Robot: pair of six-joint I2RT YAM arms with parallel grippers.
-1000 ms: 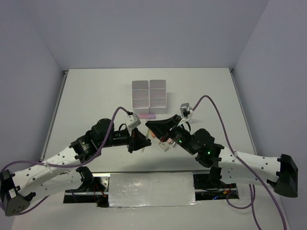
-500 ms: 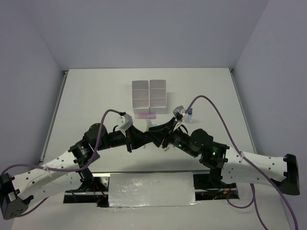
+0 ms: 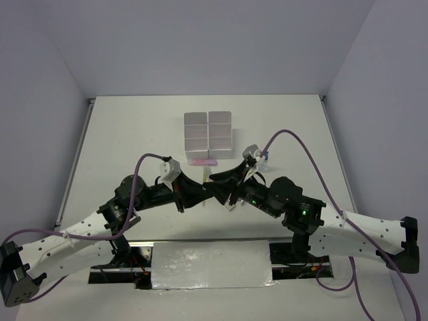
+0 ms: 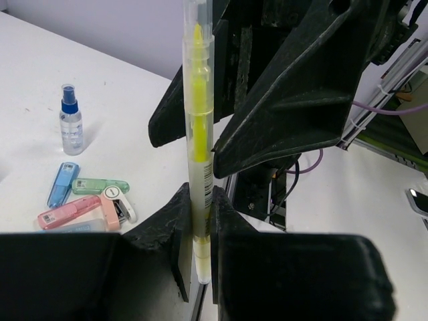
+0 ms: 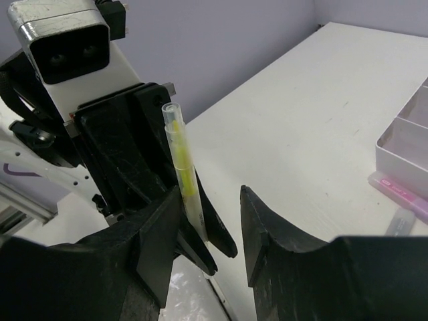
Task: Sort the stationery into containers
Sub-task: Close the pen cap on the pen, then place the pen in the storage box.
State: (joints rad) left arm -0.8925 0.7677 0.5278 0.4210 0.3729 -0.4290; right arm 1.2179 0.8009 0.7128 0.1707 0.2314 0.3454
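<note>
A thin yellow pen (image 4: 198,134) stands upright in my left gripper (image 4: 199,200), which is shut on its lower end. My right gripper (image 5: 210,200) faces it tip to tip, open, with the pen (image 5: 182,167) beside its left finger and a wide gap to the other. In the top view both grippers meet at table centre, left gripper (image 3: 200,194) and right gripper (image 3: 215,190). The containers (image 3: 208,130) sit behind them, with a pink marker (image 3: 202,162) lying along their near side. More stationery lies in a cluster: a blue-capped bottle (image 4: 70,120) and blue (image 4: 62,184), green (image 4: 100,185) and pink pieces (image 4: 67,212).
The white table ends at a metal rail and taped panel (image 3: 210,264) by the arm bases. Purple-grey walls close in the left, right and back. In the right wrist view the containers' corner (image 5: 408,134) and the pink marker (image 5: 401,194) lie at the right edge.
Both grippers have stayed together at table centre. My right gripper has opened and now stands around the pen. The left gripper has stayed shut on the pen.
</note>
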